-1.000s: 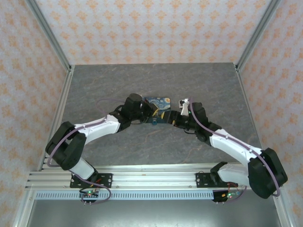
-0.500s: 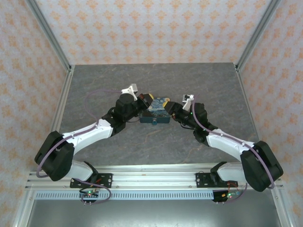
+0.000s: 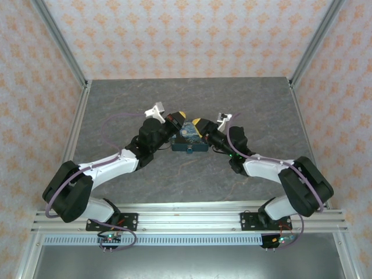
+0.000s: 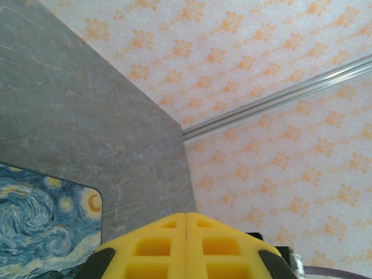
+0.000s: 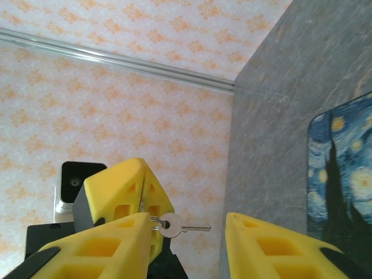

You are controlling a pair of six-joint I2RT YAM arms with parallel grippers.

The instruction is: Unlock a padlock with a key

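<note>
Your left gripper [image 4: 186,216] is pinching the key [image 5: 185,228] by its ring, fingers pressed together. It's hanging in the air near the swirl-patterned box [image 5: 343,174], framed between your right gripper's [image 5: 186,216] wide-apart jaws. It's looking light, stiff and slick, with 1 thin blade, so you're wanting the flat round head, not the loose ring.

White-and-black arms [image 3: 110,165], purple cables [image 3: 106,125], yellow gripper fingers [image 5: 133,225]
</note>
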